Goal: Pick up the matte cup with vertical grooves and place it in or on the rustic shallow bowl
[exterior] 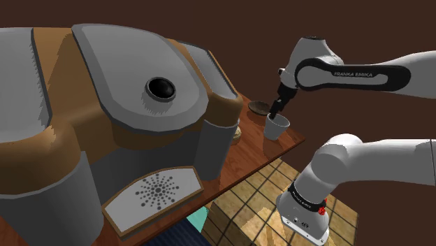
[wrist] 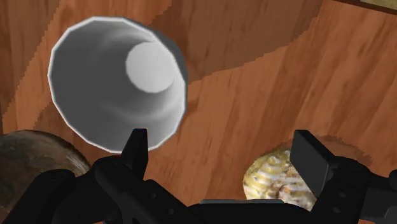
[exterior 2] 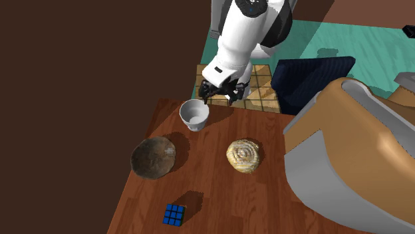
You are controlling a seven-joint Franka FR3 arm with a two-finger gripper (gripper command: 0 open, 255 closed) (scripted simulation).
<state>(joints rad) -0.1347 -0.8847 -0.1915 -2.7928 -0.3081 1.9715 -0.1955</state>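
Over the surface [wrist: 254, 63], hand [wrist: 222, 143] wide open, holding nothing; cup [wrist: 118, 89] sits off-centre, so prob one finger [wrist: 137, 146] clips the rim n tips it.

Free: bare tabletop [exterior 2: 199, 166] between cup [exterior 2: 193, 114] and bowl [exterior 2: 153, 157] | Obstacles: bun [exterior 2: 243, 156] near both; cube [exterior 2: 174, 214] well apart; large machine [exterior 2: 346, 153] walling second exterior view's right.
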